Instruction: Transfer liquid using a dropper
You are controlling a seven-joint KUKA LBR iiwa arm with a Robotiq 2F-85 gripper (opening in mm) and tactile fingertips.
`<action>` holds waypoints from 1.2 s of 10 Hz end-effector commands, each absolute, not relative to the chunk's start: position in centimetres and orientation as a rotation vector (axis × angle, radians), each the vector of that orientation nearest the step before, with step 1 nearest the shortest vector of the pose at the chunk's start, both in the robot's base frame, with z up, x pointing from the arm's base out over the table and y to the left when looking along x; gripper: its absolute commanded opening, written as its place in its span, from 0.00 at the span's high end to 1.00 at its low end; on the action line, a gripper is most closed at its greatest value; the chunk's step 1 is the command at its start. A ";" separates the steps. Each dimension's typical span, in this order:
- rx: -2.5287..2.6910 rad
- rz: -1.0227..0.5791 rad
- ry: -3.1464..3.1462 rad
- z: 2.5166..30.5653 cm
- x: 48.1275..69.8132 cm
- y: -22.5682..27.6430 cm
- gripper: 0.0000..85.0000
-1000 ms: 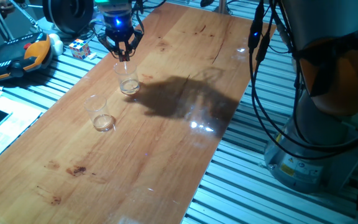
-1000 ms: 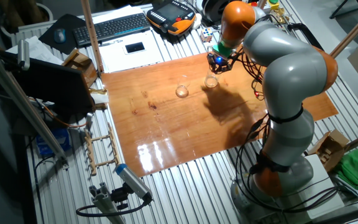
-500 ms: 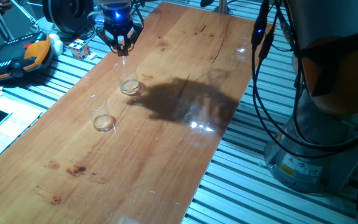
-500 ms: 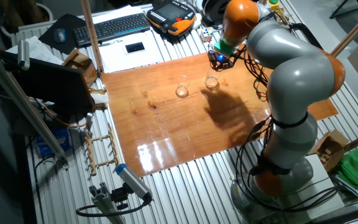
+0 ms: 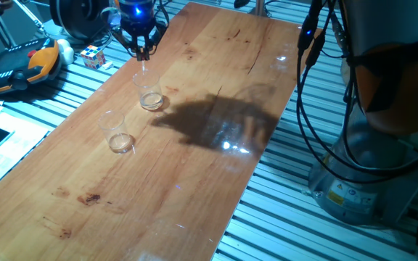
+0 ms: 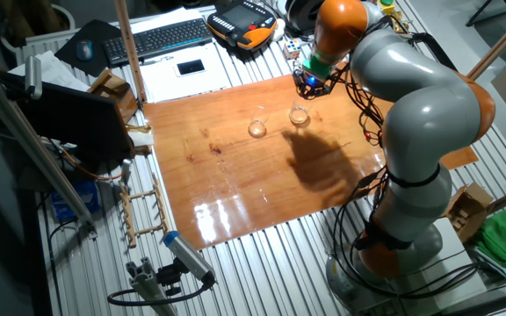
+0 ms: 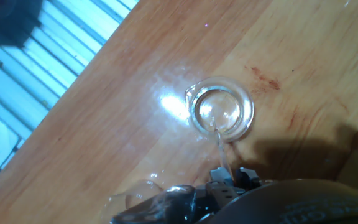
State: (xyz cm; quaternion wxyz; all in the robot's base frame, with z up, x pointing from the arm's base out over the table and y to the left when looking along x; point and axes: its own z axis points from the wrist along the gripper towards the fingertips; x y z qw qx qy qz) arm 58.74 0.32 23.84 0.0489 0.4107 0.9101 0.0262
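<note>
On the wooden table (image 5: 194, 159) stand two glasses (image 5: 149, 93) (image 5: 117, 132); the claw (image 5: 142, 49) grips one dropper (image 7: 221, 151).

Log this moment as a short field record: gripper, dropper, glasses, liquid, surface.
gripper: gripper above the far glass, fingers closed on the dropper
dropper: dropper held upright, its tip pointing down over the far glass
far glass: far glass upright on the wood, below the gripper
near glass: near glass upright, apart from the far glass
liquid: liquid a thin pale layer at the far glass's bottom; near glass contents hard to tell
surface: wooden tabletop on a slatted metal bench
</note>
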 end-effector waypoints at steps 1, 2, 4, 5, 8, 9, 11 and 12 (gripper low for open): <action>1.241 0.080 2.778 23.9 58.7 0.6 0.81; 1.232 0.089 2.779 23.8 58.5 0.9 0.81; 1.223 0.097 2.780 23.7 58.1 1.5 0.82; 1.213 0.096 2.782 23.7 57.9 1.8 0.82; 1.217 0.099 2.783 23.6 57.7 2.1 0.84; 1.224 0.093 2.782 23.6 57.7 2.0 0.84; 1.222 0.062 2.777 23.7 57.7 1.8 0.83; 1.212 0.045 2.775 23.7 57.7 1.8 0.82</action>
